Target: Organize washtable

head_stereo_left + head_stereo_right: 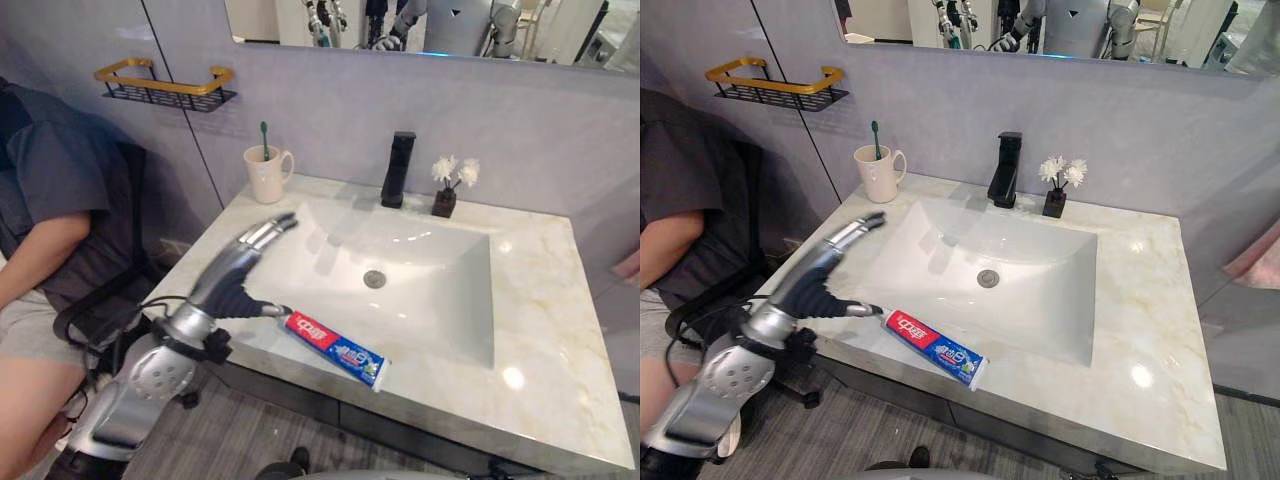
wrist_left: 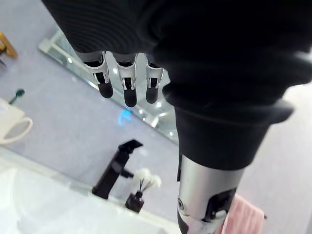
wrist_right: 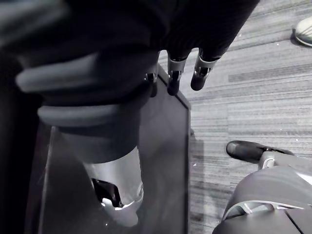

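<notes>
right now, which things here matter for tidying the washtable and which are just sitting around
Likely the job: toothpaste tube lying on the counter's front edge; mug holding a toothbrush; left hand, open, by the tube.
Just there: faucet; flower pot; wall rack; seated person.

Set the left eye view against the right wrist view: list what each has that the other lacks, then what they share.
Left eye view: the left hand, open, thumb tip by the toothpaste tube on the washtable; also the cup, faucet and flowers. Right wrist view: the right hand, open, beside a dark panel, and a light shoe. Shared: the grey floor.
</notes>
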### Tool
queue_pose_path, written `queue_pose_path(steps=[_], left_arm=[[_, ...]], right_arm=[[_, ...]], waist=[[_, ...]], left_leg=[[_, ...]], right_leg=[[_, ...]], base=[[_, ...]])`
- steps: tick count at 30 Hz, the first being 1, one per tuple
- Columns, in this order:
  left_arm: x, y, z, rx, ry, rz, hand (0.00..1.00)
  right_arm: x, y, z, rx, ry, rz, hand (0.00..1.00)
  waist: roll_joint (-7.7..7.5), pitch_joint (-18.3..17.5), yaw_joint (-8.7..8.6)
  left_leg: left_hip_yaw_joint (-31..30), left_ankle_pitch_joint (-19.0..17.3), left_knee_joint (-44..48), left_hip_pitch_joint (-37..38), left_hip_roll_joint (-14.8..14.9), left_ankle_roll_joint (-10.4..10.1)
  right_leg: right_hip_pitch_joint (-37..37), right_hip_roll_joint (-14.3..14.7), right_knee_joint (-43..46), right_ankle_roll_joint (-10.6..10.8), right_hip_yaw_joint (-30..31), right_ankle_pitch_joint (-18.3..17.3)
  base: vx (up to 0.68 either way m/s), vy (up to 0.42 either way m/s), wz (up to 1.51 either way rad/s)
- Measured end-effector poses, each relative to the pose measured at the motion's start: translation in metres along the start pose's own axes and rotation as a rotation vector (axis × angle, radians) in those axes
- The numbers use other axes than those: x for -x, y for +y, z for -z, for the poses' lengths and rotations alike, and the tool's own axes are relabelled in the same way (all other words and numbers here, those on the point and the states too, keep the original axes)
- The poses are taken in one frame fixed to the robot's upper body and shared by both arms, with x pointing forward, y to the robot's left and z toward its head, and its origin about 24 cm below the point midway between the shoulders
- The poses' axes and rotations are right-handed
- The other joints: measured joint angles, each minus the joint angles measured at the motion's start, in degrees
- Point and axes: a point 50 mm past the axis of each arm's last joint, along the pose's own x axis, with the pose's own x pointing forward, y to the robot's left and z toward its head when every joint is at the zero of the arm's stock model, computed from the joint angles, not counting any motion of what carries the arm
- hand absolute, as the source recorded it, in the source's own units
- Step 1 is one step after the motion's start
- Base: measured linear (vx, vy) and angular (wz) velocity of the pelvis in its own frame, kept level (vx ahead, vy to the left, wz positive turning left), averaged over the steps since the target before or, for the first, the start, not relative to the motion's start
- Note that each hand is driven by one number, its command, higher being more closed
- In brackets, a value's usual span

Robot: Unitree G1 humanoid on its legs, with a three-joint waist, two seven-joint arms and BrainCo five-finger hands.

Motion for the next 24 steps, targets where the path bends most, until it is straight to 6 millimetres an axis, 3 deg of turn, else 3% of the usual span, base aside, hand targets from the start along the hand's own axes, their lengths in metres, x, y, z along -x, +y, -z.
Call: queue_pose_path(steps=[5,11,24], left_arm=[[-0.002,-0.017,0.015,-0.047,0.062,0.095,0.00],[-0.005,-0.035,0.029,-0.077,0.112,0.188,0.00],[0.001,-0.035,0.029,-0.079,0.114,0.184,0.00]], right_arm=[[-0.003,0.007,-0.011,0.012,-0.033,-0.022,0.00],[-0.004,0.009,-0.016,0.013,-0.051,-0.025,0.00],[-0.005,0.010,-0.021,0.072,-0.067,-0.037,0.00]], waist=[[-0.82,0.59,-1.20],[-0.73,1.00,-1.27],[0.07,1.63,-1.33]], left_leg=[[1.39,0.06,-0.32,-0.06,0.66,-0.11],[2.66,0.01,-0.96,0.12,0.78,-0.13],[4.06,-0.02,-2.15,1.14,0.74,-0.06]], right_leg=[[-0.96,0.42,-0.05,-0.24,1.48,0.29],[-1.34,0.53,-1.39,-0.48,2.40,0.84],[-1.20,0.37,-2.41,-0.36,3.43,1.30]], base=[[0.02,-0.023,-0.15],[0.02,-0.011,-0.10],[0.01,-0.006,-0.06]])
